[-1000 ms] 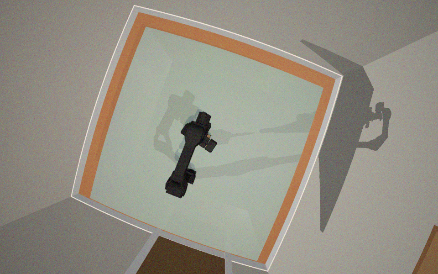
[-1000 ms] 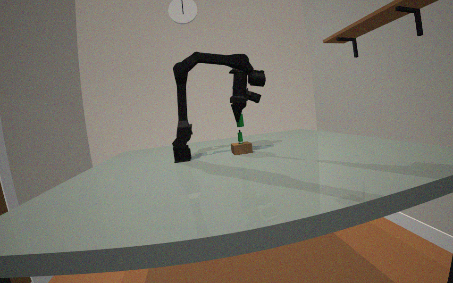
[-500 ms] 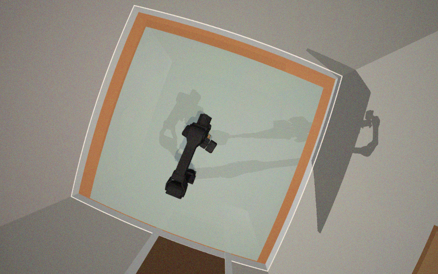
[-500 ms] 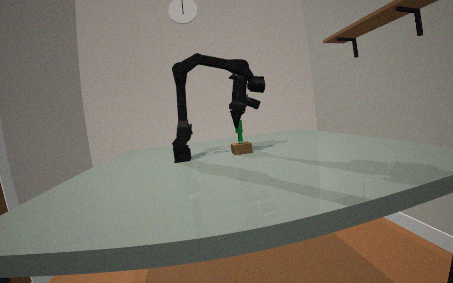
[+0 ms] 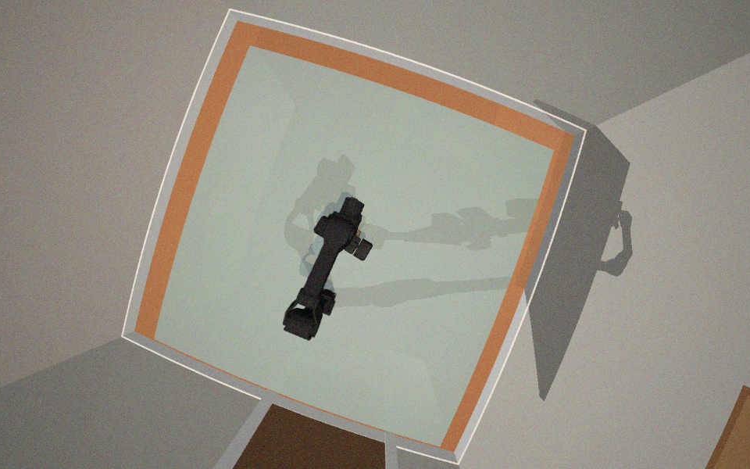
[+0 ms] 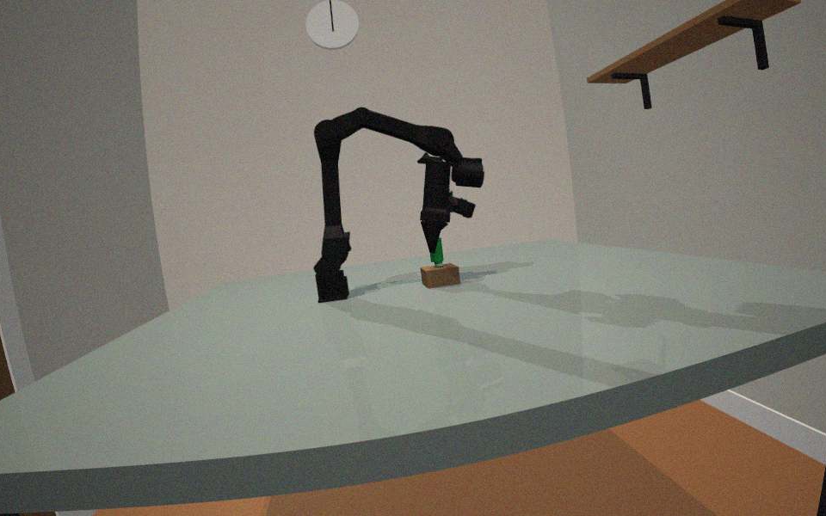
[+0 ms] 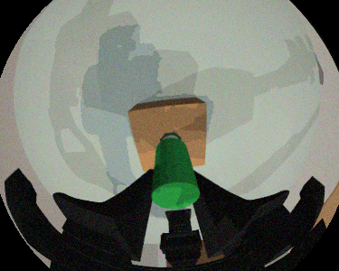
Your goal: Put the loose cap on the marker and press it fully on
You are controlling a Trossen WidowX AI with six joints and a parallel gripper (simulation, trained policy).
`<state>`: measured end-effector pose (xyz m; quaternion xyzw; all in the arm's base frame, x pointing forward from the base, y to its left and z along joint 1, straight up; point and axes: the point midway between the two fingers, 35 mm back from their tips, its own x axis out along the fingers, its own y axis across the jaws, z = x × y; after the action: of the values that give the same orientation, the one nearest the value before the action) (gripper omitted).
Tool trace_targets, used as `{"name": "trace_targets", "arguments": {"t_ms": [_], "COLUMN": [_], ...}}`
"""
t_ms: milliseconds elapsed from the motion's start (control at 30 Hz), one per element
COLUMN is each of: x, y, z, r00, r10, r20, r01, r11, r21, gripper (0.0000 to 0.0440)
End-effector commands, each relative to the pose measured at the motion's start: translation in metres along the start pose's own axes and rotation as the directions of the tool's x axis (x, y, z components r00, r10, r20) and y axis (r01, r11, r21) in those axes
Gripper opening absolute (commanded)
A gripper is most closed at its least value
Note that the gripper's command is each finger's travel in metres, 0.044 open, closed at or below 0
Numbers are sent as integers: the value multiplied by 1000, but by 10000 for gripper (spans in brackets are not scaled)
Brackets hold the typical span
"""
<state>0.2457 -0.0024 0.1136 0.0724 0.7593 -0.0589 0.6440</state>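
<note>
A pale green tabletop (image 5: 436,174) (image 6: 243,371) (image 7: 241,36) stands over an orange-brown floor (image 5: 188,174) (image 6: 532,477). A round white disc (image 6: 332,32) is mounted on a beige wall (image 6: 243,82); a wooden shelf (image 6: 679,47) on black brackets projects from the grey wall (image 6: 692,166) beside it.

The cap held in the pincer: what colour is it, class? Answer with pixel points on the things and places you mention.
Green (image 6: 439,250) (image 7: 174,169), with a brighter green end; the wrist view shows it best.
</note>
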Motion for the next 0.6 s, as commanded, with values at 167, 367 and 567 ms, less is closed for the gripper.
{"name": "trace_targets", "arguments": {"t_ms": [167, 367, 567], "x": [22, 23, 23], "y": [-2, -2, -2], "z": [-10, -12, -12], "r00": [998, 998, 998], "r10": [-3, -3, -2], "r20": [-60, -67, -69], "r01": [2, 1, 0], "r11": [1000, 1000, 1000], "r21": [-27, -28, -28], "gripper": [68, 100, 132]}}
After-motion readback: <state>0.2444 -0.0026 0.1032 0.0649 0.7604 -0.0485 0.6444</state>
